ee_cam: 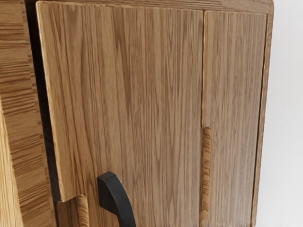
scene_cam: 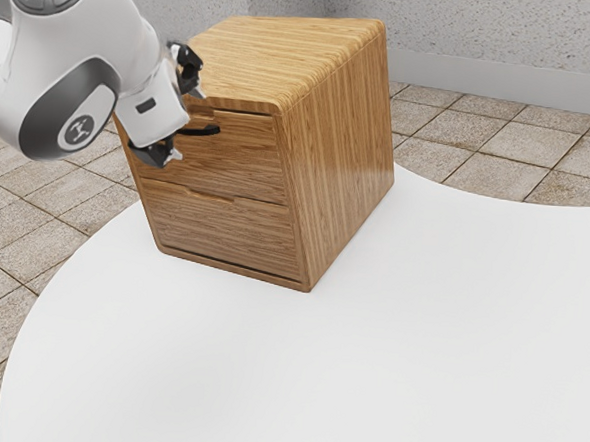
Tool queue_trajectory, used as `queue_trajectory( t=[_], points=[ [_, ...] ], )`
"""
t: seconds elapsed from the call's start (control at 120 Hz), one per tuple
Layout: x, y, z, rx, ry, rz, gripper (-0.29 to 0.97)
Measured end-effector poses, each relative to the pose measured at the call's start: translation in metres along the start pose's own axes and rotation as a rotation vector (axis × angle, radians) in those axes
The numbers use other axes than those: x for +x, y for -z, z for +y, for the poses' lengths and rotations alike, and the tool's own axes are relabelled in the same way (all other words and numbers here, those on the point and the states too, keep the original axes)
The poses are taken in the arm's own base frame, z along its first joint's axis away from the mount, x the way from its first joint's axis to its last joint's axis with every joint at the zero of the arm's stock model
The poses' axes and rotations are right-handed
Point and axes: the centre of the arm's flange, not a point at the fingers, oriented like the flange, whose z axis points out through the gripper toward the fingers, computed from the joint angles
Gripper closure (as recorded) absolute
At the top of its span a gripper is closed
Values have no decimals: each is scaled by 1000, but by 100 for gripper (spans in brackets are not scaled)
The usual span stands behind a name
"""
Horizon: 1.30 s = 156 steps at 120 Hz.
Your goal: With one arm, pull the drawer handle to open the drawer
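A wooden cabinet [scene_cam: 329, 153] stands on the white table [scene_cam: 417, 349]. Its upper drawer [scene_cam: 241, 156] carries a black handle [scene_cam: 204, 130]; the lower drawer [scene_cam: 229, 227] sits flush below it. My gripper [scene_cam: 176, 112] is at the upper drawer's front, open, with one finger above and one below the handle's near end. Close up in the wrist view, the upper drawer front [ee_cam: 128, 104] shows a dark gap along its edge against the cabinet frame, so it stands slightly out. The curved black handle [ee_cam: 116, 201] rises from it just under my hand. The lower drawer [ee_cam: 234, 94] lies beside it.
The round table has wide bare room in front of and to the exterior view's right of the cabinet. Tiled floor [scene_cam: 500, 143] and a grey wall lie beyond. My white arm [scene_cam: 64, 67] comes in from the exterior view's upper left.
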Motion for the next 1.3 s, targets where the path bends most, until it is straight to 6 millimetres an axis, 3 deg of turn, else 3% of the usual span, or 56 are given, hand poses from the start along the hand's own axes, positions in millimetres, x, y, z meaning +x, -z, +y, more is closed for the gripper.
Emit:
queue_trajectory(
  t=[0.108,0.75,0.975,1.108,1.3],
  points=[
    [3,5,1,5,-31,2,2],
    [-18,-37,5,-50,-86,-12,2],
    [-18,-37,3,-42,-99,-10,2],
    [-17,-51,4,-54,-105,-6,2],
    [-32,-71,8,-79,-91,-18,1]
  ],
)
